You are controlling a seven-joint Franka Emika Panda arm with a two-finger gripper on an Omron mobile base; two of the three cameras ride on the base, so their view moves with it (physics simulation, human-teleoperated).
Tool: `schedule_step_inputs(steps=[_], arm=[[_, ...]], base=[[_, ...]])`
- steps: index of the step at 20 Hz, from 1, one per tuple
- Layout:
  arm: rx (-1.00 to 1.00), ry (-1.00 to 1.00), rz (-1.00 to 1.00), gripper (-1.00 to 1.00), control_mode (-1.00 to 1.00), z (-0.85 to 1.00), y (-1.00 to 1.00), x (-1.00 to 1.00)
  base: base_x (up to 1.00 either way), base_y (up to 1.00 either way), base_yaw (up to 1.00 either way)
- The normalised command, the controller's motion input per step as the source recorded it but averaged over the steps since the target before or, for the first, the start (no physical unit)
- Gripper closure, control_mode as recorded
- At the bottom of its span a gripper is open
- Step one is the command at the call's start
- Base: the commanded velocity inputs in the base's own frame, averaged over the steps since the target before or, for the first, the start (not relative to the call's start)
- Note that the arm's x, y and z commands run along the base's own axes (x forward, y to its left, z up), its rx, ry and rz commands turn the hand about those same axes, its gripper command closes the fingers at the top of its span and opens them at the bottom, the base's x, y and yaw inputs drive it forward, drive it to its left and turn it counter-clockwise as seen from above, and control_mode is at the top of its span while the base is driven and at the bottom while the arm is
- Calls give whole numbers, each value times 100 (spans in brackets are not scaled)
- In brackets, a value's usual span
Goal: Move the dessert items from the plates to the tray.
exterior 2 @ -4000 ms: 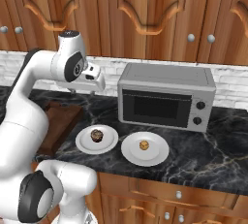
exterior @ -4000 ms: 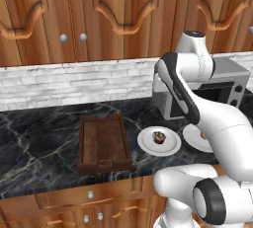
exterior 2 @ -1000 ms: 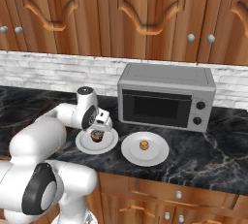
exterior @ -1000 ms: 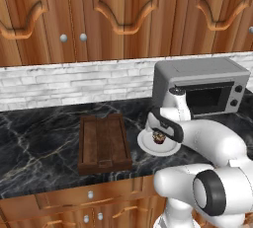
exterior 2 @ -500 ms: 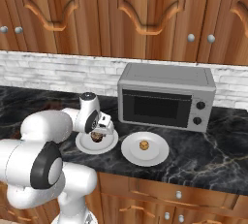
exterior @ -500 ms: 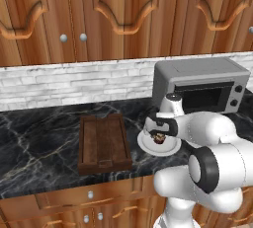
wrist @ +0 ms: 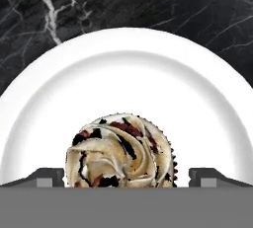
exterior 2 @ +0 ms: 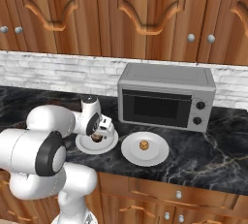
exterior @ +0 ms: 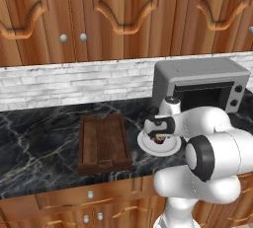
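Lower now, fingers (wrist: 52,176) spread wide (touching nothing) astride cupcake (wrist: 120,151) on plate (wrist: 123,69)

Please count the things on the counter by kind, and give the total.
Plates: 2
Desserts: 2, a cupcake and a small morsel
Tray: 1
Microwave: 1
Total: 6
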Motion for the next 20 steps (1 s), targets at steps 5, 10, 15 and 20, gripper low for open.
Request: schedule_step_inputs(steps=[5,10,15,20], arm=[[0,0,0,-100,-100,-24,0,9],[0,0,0,100,-100,-7,0,1],[0,0,0,100,-100,15,0,-4],[0,5,0,100,-100,67,1,0]], base=[[0,0,0],[0,0,0],[0,0,0],[0,0,0]])
